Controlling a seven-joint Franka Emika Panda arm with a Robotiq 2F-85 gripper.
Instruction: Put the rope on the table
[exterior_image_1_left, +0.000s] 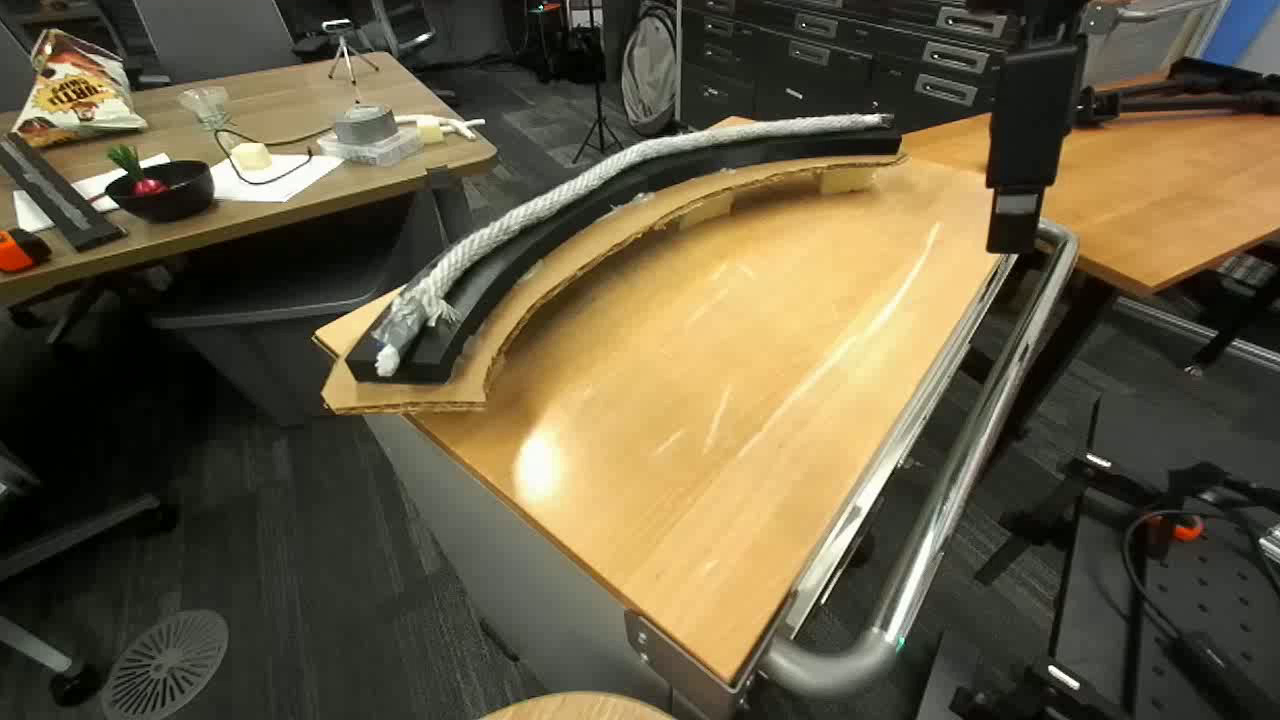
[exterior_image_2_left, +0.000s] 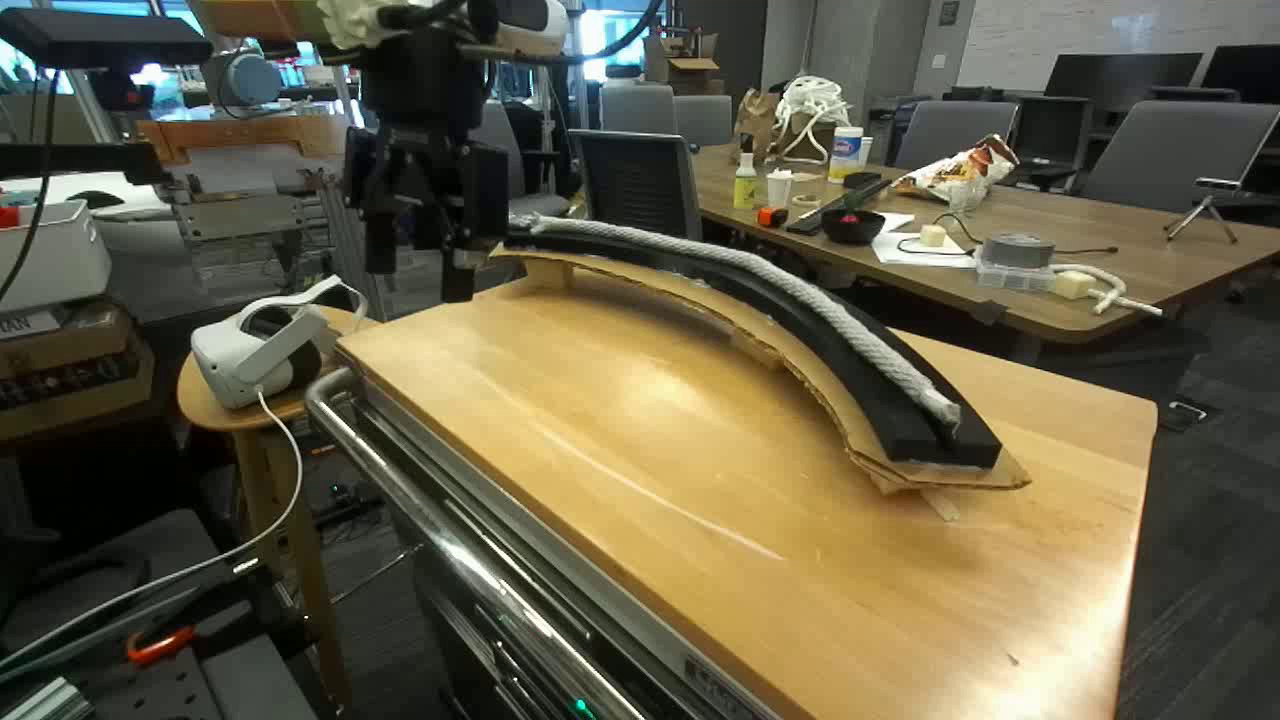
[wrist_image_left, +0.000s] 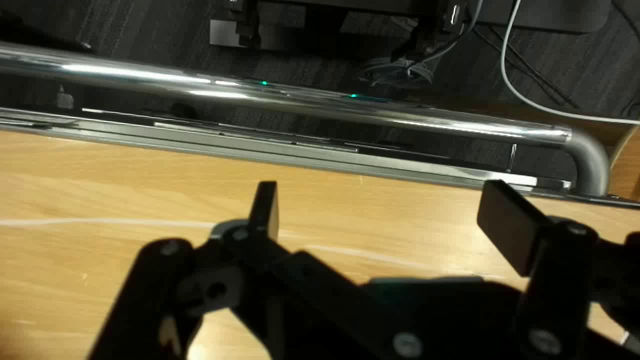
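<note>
The pale grey-white rope (exterior_image_1_left: 545, 203) lies in a long curve along the black curved strip (exterior_image_1_left: 590, 240). It also shows in an exterior view (exterior_image_2_left: 828, 312). The strip sits on a raised cardboard ledge on the light-brown wooden table (exterior_image_1_left: 700, 430). The table also shows in an exterior view (exterior_image_2_left: 640, 440) and in the wrist view (wrist_image_left: 125, 185). My gripper (exterior_image_2_left: 420, 262) is open and empty, above the table's end near the metal rail, apart from the rope. In the wrist view the fingers (wrist_image_left: 380, 200) are wide apart with bare tabletop behind them. The rope is out of the wrist view.
A metal tube rail (exterior_image_1_left: 945, 510) runs along the table's edge. A cluttered desk (exterior_image_1_left: 440, 130) stands beyond the rope side. A stool (exterior_image_2_left: 215, 395) with a white headset (exterior_image_2_left: 235, 350) stands by the rail's end. Another wooden table (exterior_image_1_left: 1170, 200) stands behind the gripper.
</note>
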